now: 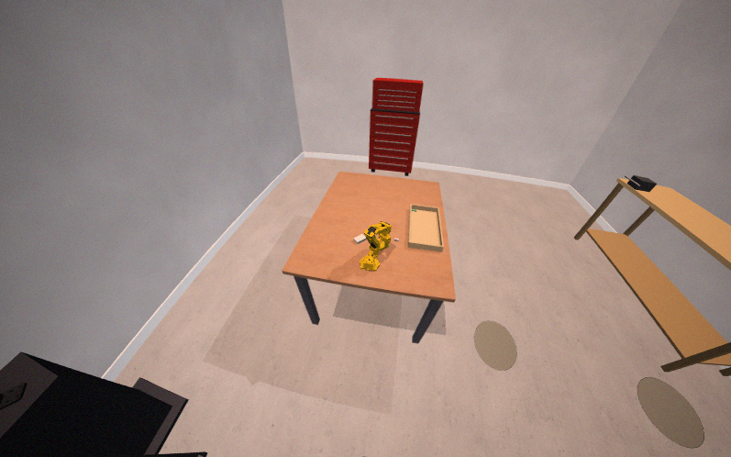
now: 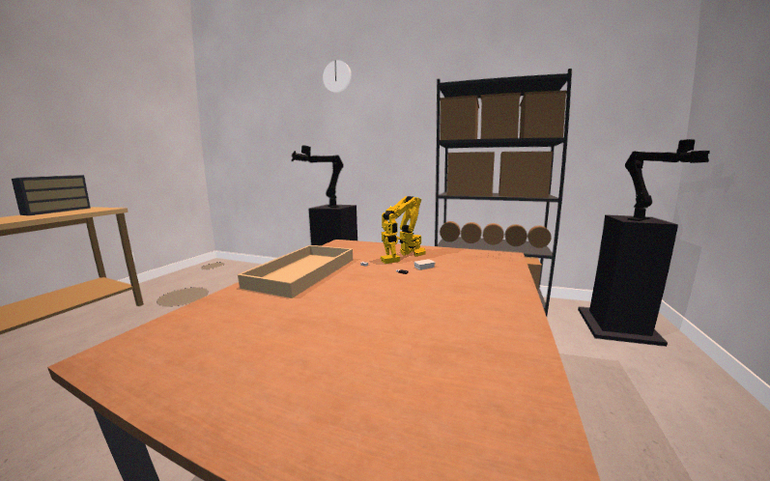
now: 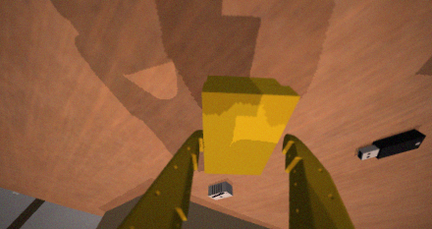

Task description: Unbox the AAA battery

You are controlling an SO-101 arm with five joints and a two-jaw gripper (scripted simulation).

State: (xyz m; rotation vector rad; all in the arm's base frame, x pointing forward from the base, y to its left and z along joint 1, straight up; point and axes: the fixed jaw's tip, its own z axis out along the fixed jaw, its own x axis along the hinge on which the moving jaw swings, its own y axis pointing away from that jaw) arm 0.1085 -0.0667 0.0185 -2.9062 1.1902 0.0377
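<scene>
The yellow box [image 3: 236, 143] [image 2: 388, 260] lies on the table beneath my gripper [image 3: 243, 136] [image 2: 389, 255], a flat, unbroken yellow face toward the wrist camera. My fingers stand open close around it; a narrow gap shows at the right finger, and the left finger is very near or touching the box. No opening shows in the box; I cannot tell the lid's seam. The tray [image 1: 426, 248] [image 2: 265, 288] stands beside the arm. A small green thing [image 1: 414, 210] lies in its far left corner, possibly the AAA battery; it is too small to be sure.
A small grey and white block [image 3: 220, 191] [image 2: 363, 263] [image 1: 396, 239] lies between box and tray. A black USB stick [image 3: 397, 144] [image 2: 402, 271] lies on the box's other side. A pale box [image 1: 359, 239] [image 2: 424, 265] stands near the arm.
</scene>
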